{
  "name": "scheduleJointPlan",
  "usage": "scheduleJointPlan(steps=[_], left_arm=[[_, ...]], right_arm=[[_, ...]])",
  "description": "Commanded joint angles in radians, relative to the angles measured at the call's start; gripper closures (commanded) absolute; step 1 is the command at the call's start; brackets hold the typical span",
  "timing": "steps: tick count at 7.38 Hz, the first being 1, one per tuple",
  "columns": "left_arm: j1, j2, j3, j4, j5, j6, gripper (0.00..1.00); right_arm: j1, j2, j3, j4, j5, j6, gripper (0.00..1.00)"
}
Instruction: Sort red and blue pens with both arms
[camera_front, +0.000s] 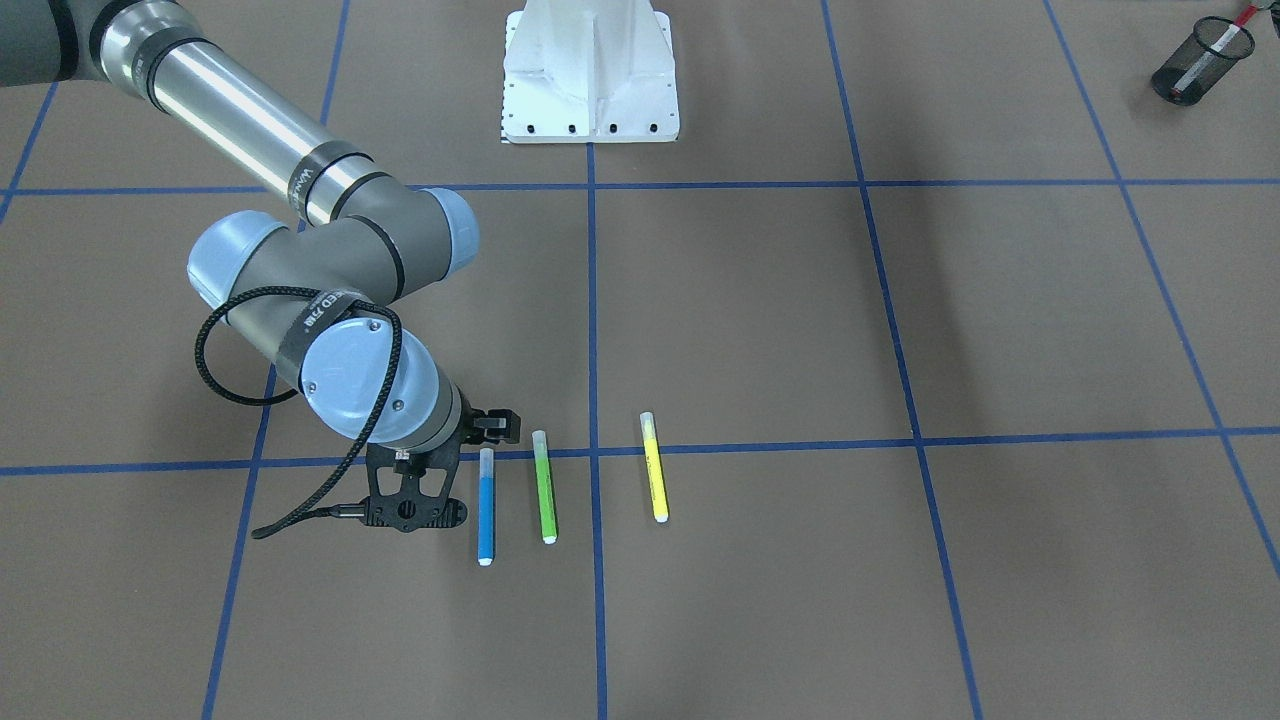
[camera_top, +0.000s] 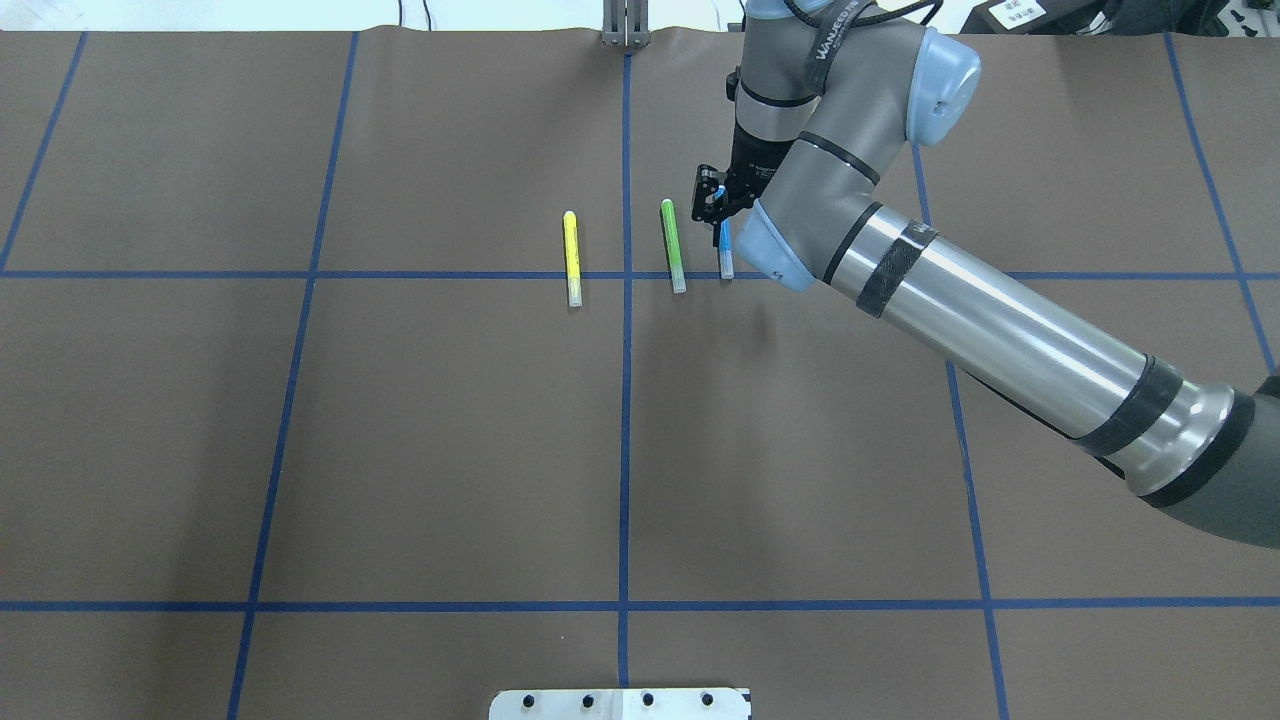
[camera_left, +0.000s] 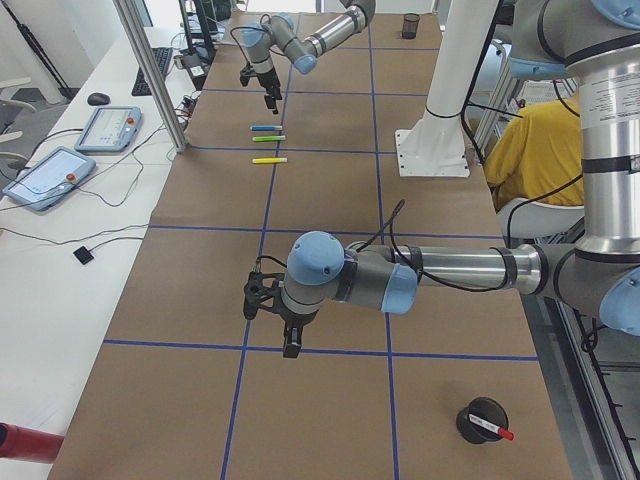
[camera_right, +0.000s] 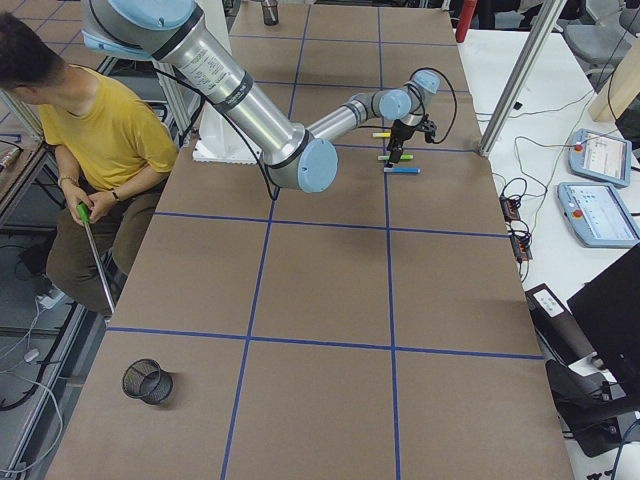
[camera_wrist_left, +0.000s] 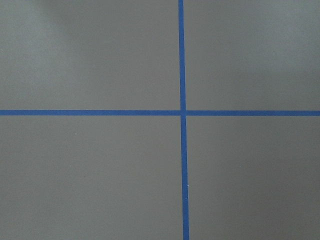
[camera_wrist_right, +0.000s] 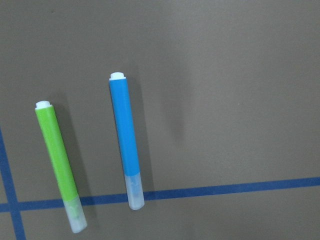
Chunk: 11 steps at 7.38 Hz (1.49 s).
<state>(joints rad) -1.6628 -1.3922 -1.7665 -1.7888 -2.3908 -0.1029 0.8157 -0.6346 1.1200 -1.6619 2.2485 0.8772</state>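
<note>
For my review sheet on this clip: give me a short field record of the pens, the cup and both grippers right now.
blue pen: flat on the table, not gripped
red pen: in the mesh cup at the robot's left end
right gripper: close by the blue pen; open or shut unclear
left gripper: over bare table; state unclear
green marker, yellow marker: lying alongside the blue pen
progress: red sorted, blue not yet

Lying on the bench (camera_front: 760, 320): 3 markers, namely 1 blue pen (camera_front: 486, 505), 1 green marker (camera_front: 545, 487) and 1 yellow marker (camera_front: 654, 467). Red pen (camera_left: 495, 430): 1, inside a mesh cup (camera_front: 1180, 80); with the second mesh cup (camera_right: 145, 382), cups total 2. Arms: 2, the left arm (camera_left: 450, 270) and the right arm (camera_front: 250, 110); person (camera_right: 100, 130): 1.
</note>
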Motion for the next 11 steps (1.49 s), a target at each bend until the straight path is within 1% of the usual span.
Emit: scheduleJointPlan(steps=[1,2,3,4,5,6,7,10,11], left_arm=[[0.0,0.001,-0.007,-0.001,-0.001,0.0,0.0],[0.0,-0.001,-0.01,-0.001,-0.001,0.0,0.0],[0.0,0.001,-0.01,-0.001,-0.001,0.0,0.0],[0.0,-0.001,-0.014,0.0,-0.001,0.0,0.0],[0.0,-0.001,-0.016,-0.001,-0.001,0.0,0.0],[0.0,-0.001,-0.016,0.0,-0.001,0.0,0.0],[0.0,-0.001,-0.021,0.0,-0.001,0.0,0.0],[0.0,-0.001,-0.024,0.0,-0.001,0.0,0.0],[0.0,-0.001,-0.024,0.0,-0.001,0.0,0.0]], right_arm=[[-0.01,0.01,-0.044,0.01,-0.003,-0.001,0.15],[-0.01,0.048,-0.119,0.052,-0.006,0.0,0.17],[-0.013,0.065,-0.174,0.11,-0.006,0.003,0.21],[-0.013,0.075,-0.196,0.128,-0.006,0.005,0.22],[-0.024,0.079,-0.206,0.128,-0.007,0.005,0.27],[-0.038,0.079,-0.207,0.129,-0.015,0.003,0.35],[-0.043,0.079,-0.207,0.131,-0.015,0.002,0.53],[-0.044,0.076,-0.207,0.131,-0.023,-0.023,0.62],[-0.044,0.076,-0.213,0.132,-0.032,-0.03,0.63]])
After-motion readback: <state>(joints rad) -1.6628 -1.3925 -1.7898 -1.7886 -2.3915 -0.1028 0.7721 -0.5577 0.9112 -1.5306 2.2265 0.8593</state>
